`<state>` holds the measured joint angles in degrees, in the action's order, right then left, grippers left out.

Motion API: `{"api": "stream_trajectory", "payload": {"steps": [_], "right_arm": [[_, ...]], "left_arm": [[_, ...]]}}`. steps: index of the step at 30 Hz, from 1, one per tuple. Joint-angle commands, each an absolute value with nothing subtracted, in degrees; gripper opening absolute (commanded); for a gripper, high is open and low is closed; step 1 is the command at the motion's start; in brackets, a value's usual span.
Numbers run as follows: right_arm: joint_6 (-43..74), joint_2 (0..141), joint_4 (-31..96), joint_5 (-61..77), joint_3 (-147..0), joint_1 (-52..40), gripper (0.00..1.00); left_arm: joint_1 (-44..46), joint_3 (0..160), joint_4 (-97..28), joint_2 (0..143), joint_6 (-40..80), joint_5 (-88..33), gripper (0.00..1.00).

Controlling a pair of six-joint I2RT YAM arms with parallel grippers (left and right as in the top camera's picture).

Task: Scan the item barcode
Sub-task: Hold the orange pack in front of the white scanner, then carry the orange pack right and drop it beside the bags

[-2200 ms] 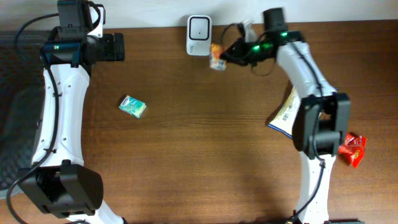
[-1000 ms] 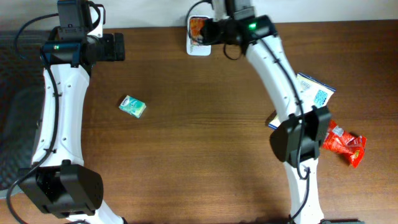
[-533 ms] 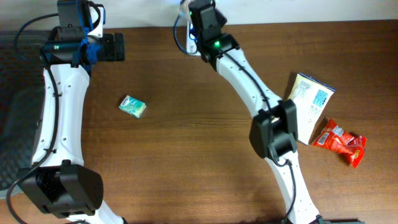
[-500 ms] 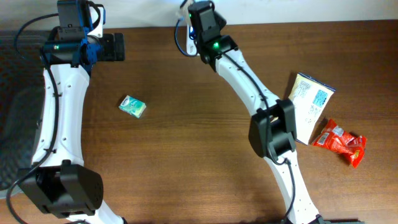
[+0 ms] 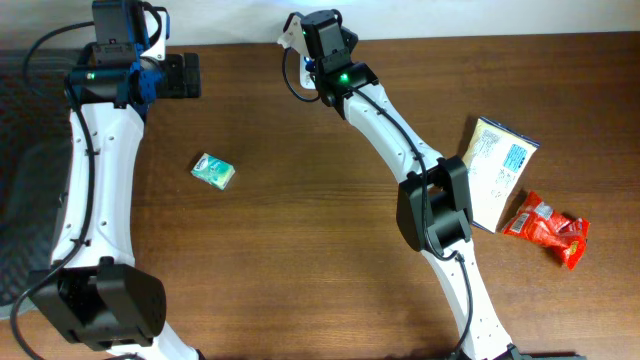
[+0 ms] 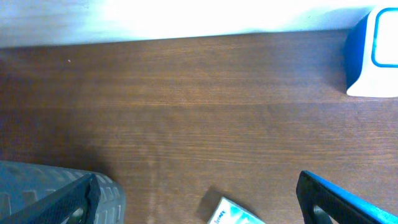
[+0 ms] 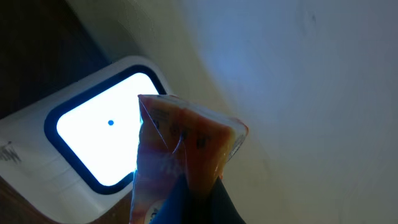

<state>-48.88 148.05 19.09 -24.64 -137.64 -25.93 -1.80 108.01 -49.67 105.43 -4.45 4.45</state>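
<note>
The orange packet (image 7: 186, 149) is up at the back edge of the desk (image 5: 300, 260), held in the air right in front of the scanner (image 7: 37, 171). In the right wrist view it stands roughly upright, with its crimped top edge across the right side of the scanner's lit window. That placement makes sense for the task, since the printed face has to sit in the reader's line of sight. I cannot make out a barcode on the side that shows, nor whether the packet touches the scanner or only hangs close to it.

The right pincer (image 7: 194, 202) is clamped on the packet's lower end. Its dark fingers are drawn together around the thin film, leaving the upper part free to face the window. From overhead, the right arm reaches far across to the scanner and its wrist covers most of the scanner, so the packet itself is hidden there.

The left pincer (image 6: 198, 185) has its fingers spread as wide as they go and holds nothing. It hovers over the bare desk at the far left, with a green packet (image 5: 213, 171) lying on the wood near it. A white and blue box (image 5: 497, 170) and a red packet (image 5: 548, 228) lie close together on the right side.
</note>
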Motion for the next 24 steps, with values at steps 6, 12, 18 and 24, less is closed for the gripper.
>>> {"api": "stream_trajectory", "payload": {"steps": [6, 12, 18, 24], "right_arm": [[-47.20, 148.33, 18.00, -23.90, -137.80, -25.82, 0.04], [-30.46, 141.23, 23.27, -15.84, -137.82, -25.71, 0.04], [-4.62, 128.42, 42.35, -2.57, -137.84, -23.53, 0.04], [12.38, 122.85, 74.17, -0.62, -137.80, -15.49, 0.04]], "left_arm": [[-1.83, 108.12, -49.56, 104.27, -4.29, 3.86, 0.99], [-1.83, 108.12, -49.56, 104.27, -4.29, 3.86, 0.99], [-1.83, 108.09, -49.56, 104.27, -4.29, 3.86, 0.99], [-1.83, 108.12, -49.56, 104.27, -4.29, 3.86, 0.99]]}}
